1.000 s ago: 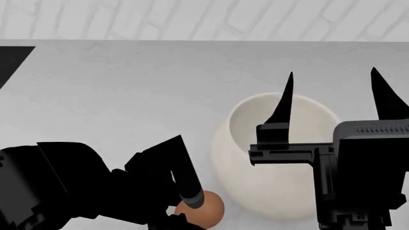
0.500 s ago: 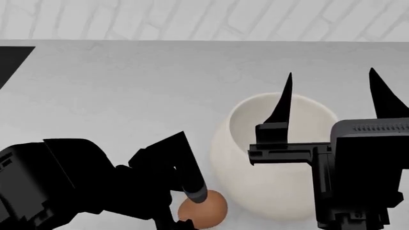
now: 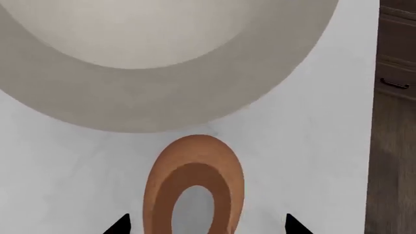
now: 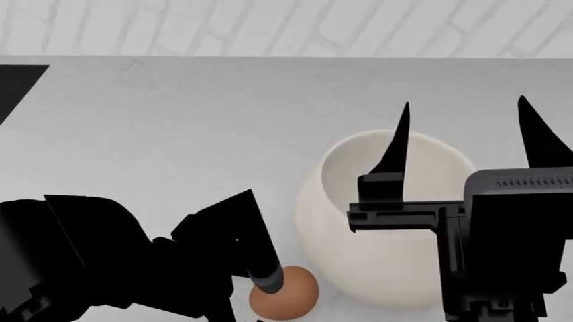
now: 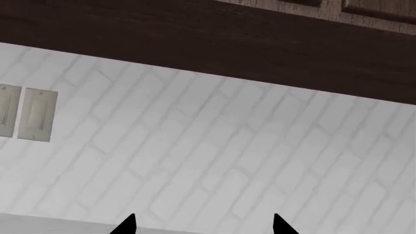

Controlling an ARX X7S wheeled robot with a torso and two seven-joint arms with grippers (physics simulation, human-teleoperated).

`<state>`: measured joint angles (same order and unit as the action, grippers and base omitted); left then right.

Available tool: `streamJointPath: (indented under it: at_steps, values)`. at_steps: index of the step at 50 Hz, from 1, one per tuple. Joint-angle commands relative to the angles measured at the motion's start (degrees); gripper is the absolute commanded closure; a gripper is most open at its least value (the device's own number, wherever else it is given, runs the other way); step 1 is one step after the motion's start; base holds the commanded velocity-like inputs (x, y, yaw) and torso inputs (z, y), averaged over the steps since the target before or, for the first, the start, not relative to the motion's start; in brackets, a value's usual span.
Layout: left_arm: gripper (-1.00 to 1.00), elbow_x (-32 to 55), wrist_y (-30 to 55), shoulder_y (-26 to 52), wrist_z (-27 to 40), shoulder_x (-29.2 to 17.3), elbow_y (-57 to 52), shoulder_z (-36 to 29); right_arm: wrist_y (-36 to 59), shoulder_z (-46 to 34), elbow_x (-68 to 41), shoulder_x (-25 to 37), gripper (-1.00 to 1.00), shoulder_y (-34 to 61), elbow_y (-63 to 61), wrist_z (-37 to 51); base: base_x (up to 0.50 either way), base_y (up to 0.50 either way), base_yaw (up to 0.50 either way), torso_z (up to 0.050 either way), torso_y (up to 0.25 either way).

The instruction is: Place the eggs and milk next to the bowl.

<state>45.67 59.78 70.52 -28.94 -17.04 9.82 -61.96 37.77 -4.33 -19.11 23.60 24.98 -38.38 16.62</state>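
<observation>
The cream-white bowl (image 4: 385,221) stands on the pale counter (image 4: 179,134). A reddish-brown egg (image 4: 286,295) rests on the counter just left of the bowl's base, close to it. In the left wrist view the egg (image 3: 195,165) lies between the tips of my left gripper (image 3: 204,225), below the bowl (image 3: 162,58). That gripper is open, with a gap on each side of the egg. From the head view my left gripper (image 4: 251,295) hovers over the egg. My right gripper (image 4: 465,134) is raised over the bowl, open and empty. The milk is out of view.
A white brick wall (image 4: 286,27) backs the counter. A dark patch (image 4: 18,87) sits at the counter's far left. Dark cabinet drawers (image 3: 395,83) lie beyond the counter's edge. The right wrist view shows the wall, switch plates (image 5: 29,114) and dark cabinets (image 5: 227,44).
My left arm shifted slightly right, then drew back left. The egg stayed beside the bowl, shifting only slightly. The right arm has not moved.
</observation>
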Motion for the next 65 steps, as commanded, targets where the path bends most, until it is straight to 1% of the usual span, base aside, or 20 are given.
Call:
streamJointPath:
  at_steps: [1,11,21,30,35,36,37,42,44,48,50,51,52,53,54,55,56,61,65]
  values:
    - [-1.0,2.0,1.9,0.6,0.8,-2.1,-2.9,1.6,0.3,-0.1,-0.2,0.1,-1.0,0.2,-0.5,0.3,0.0,0.0,0.0,0.0,0.0]
    - [-1.0,2.6,2.2,1.2,1.1,-3.0,-3.3,2.5,1.1,-0.3,-0.5,0.3,-1.0,0.7,-0.9,0.5,0.0,0.0,0.0,0.0,0.0]
    - [-1.0,6.1,5.0,1.4,3.1,-7.1,-9.5,5.4,1.4,-0.3,-0.7,0.5,-1.0,1.0,-0.9,0.7,0.0,0.0,0.0,0.0,0.0]
    - [-1.0,10.6,7.4,1.3,7.4,-10.4,-13.0,11.3,2.1,-0.7,-1.0,0.5,-1.0,1.9,-1.3,0.9,0.0,0.0,0.0,0.0,0.0]
    - [-1.0,15.4,9.7,-0.3,12.6,-12.7,-16.3,16.6,2.2,-0.9,-1.0,0.5,-1.0,2.0,-1.6,1.0,0.0,0.0,0.0,0.0,0.0]
    - [-1.0,16.6,10.3,-0.8,15.1,-13.2,-17.1,18.3,1.7,-1.0,-0.9,0.5,-1.0,1.8,-1.2,0.9,0.0,0.0,0.0,0.0,0.0]
    - [-1.0,17.5,10.9,-0.8,15.6,-13.6,-17.5,18.9,1.7,-1.0,-0.9,0.4,-1.0,1.8,-1.3,0.9,0.0,0.0,0.0,0.0,0.0]
    - [-1.0,23.1,13.4,-3.0,23.8,-15.3,-20.0,24.9,2.1,-0.9,-1.2,0.6,-1.0,1.9,-1.8,1.1,0.0,0.0,0.0,0.0,0.0]
    - [-1.0,25.3,14.1,-3.7,25.9,-15.9,-20.9,26.7,1.8,-1.0,-1.2,0.5,-1.0,1.9,-1.6,0.9,0.0,0.0,0.0,0.0,0.0]
    - [-1.0,28.8,15.1,-5.2,30.5,-17.1,-22.6,29.5,1.9,-1.2,-1.4,0.5,-1.0,2.2,-1.4,0.9,0.0,0.0,0.0,0.0,0.0]
    - [-1.0,31.2,15.5,-6.4,34.7,-17.7,-23.1,31.6,2.2,-1.3,-1.6,0.4,-1.0,2.7,-1.5,0.9,0.0,0.0,0.0,0.0,0.0]
    - [-1.0,31.4,15.6,-6.7,34.8,-18.2,-23.7,31.7,2.2,-1.4,-1.6,0.4,-1.0,2.8,-1.4,0.8,0.0,0.0,0.0,0.0,0.0]
    - [-1.0,33.1,15.7,-7.6,38.0,-18.5,-23.8,33.1,2.1,-1.5,-1.6,0.3,-1.0,2.8,-1.3,0.8,0.0,0.0,0.0,0.0,0.0]
    - [-1.0,33.7,15.9,-7.8,38.8,-18.7,-24.0,33.4,2.0,-1.6,-1.6,0.3,-1.0,2.8,-1.2,0.7,0.0,0.0,0.0,0.0,0.0]
    - [-1.0,34.8,15.7,-8.4,41.6,-18.8,-23.9,34.6,1.8,-1.6,-1.6,0.3,-1.0,2.8,-1.0,0.7,0.0,0.0,0.0,0.0,0.0]
    - [-1.0,35.1,15.9,-8.6,42.2,-19.1,-24.2,34.7,1.6,-1.7,-1.5,0.3,-1.0,2.7,-0.9,0.7,0.0,0.0,0.0,0.0,0.0]
    - [-1.0,37.0,15.7,-9.2,44.9,-19.3,-24.4,36.1,1.2,-1.8,-1.4,0.2,-1.0,2.7,-0.6,0.5,0.0,0.0,0.0,0.0,0.0]
    - [-1.0,40.9,15.4,-10.3,50.7,-20.2,-25.0,38.5,0.9,-2.3,-1.3,0.0,-1.0,3.1,0.0,0.4,0.0,0.0,0.0,0.0,0.0]
    - [-1.0,42.0,14.5,-11.4,54.5,-21.3,-25.2,40.0,0.1,-2.5,-1.3,-0.1,-1.0,3.0,0.6,0.2,0.0,0.0,0.0,0.0,0.0]
